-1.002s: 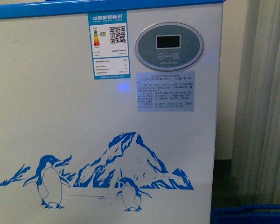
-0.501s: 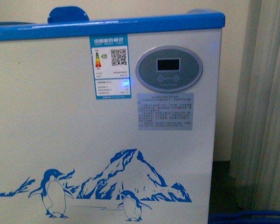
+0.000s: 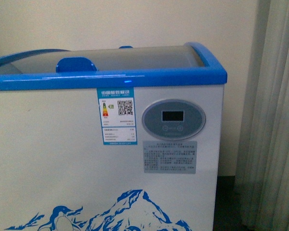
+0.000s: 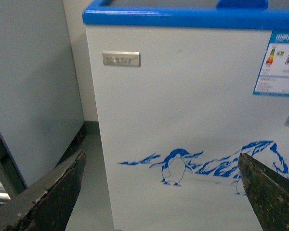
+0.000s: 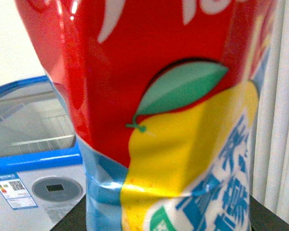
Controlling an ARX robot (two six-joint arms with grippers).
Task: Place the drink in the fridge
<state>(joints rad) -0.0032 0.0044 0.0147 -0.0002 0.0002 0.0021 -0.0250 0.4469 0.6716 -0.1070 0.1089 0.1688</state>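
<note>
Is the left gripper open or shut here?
Open: on the left gripper the jaws stand wide apart, only the fridge showing between them.

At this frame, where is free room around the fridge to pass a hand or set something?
Bare floor strip between the fridge and the grey cabinet; another gap between fridge and curtain. The fridge top is covered by curved glass lids inside the blue rim, with no opening visible. The drink fills the right wrist view.
</note>
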